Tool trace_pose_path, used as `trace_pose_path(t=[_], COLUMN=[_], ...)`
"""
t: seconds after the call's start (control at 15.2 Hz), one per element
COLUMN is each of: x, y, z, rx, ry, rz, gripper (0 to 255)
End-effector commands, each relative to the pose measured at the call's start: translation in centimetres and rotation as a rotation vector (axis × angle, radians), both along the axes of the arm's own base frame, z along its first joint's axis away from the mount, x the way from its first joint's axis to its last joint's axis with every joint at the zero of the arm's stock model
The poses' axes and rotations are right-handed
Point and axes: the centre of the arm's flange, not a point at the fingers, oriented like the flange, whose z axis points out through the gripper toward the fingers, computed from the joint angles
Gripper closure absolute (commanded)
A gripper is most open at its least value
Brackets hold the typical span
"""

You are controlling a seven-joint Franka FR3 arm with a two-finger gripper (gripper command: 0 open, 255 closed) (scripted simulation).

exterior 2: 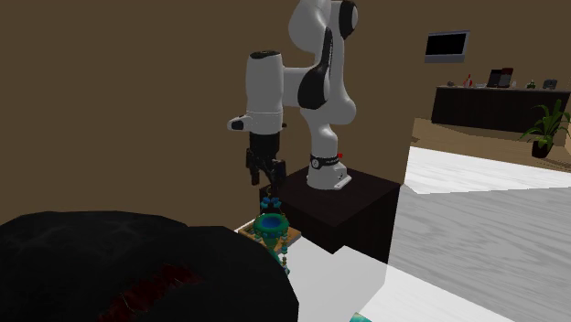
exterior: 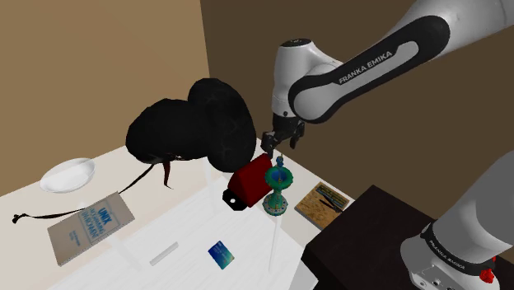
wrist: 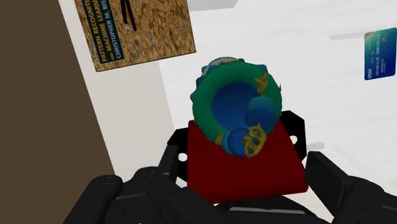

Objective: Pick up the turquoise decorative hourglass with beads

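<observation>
The turquoise hourglass [exterior: 278,188] stands upright on the white table [exterior: 165,222], with blue beads and gold links around its rim. Seen from above in the wrist view, the hourglass [wrist: 236,105] shows its round blue top. A dark red box [exterior: 249,185] with black ends lies right against it. My gripper [exterior: 279,147] hangs a short way above the hourglass, open and apart from it. In the wrist view the gripper [wrist: 213,181] has its fingers [wrist: 105,194] wide apart, with nothing between them. From the second exterior view, the gripper [exterior 2: 266,174] is straight over the hourglass [exterior 2: 272,226].
A bulky black object [exterior: 193,123] sits behind the red box [wrist: 242,172]. A cork-coloured book [exterior: 324,203] lies beside the hourglass near the table edge and the dark stand [exterior: 371,239]. A blue card [exterior: 221,254], a grey book [exterior: 89,226] and a white bowl [exterior: 68,175] lie farther off.
</observation>
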Motion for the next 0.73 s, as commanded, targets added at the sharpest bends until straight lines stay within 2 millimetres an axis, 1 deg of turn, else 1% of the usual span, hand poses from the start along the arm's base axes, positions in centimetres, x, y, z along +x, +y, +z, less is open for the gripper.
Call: trace_pose_path(t=[0.0, 0.26, 0.33, 0.46, 0.53, 0.66], x=[0.5, 0.5, 0.5, 0.5, 0.5, 0.5], y=[0.1, 0.1, 0.1, 0.1, 0.1, 0.1], z=[-1.2, -3.3, -4.1, -4.1, -4.1, -4.1], rx=[0.0, 0.0, 0.0, 0.0, 0.0, 0.0], ry=[-0.002, -0.002, -0.002, -0.002, -0.002, -0.002], rz=[-0.004, -0.004, -0.004, -0.004, -0.004, -0.004], gripper=[0, 0, 0, 0, 255, 255])
